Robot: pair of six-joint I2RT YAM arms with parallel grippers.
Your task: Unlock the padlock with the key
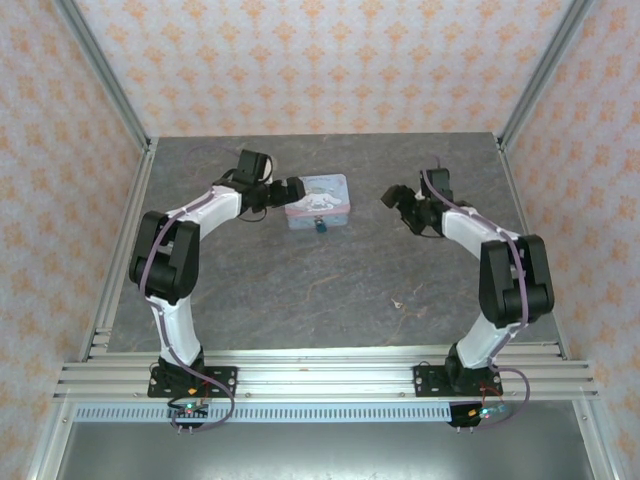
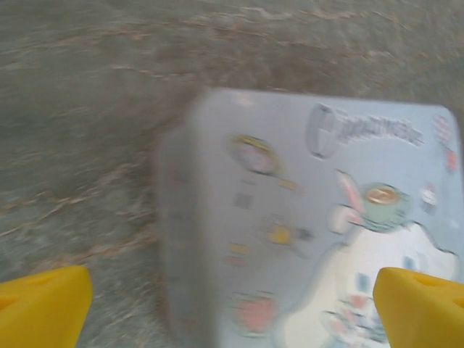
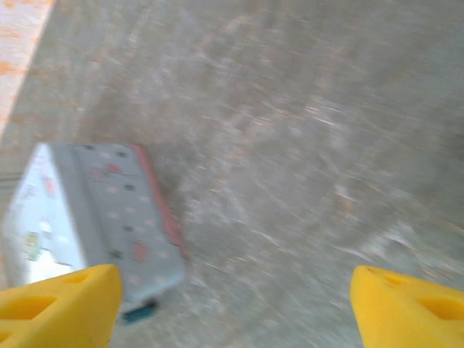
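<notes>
No legible text is being presented. A line of raised lettering is being shown on the lid of the tin. It is being blurred beyond reading.

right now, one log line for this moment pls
left gripper open at cartoon tin | right gripper open, empty | teal padlock at tin's near side | key on table

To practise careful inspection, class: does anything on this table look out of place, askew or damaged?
Nothing spilled or damaged. The tin sits slightly askew, the teal padlock at its near side. What may be the key, tiny and pale, lies alone well away from both.
</notes>
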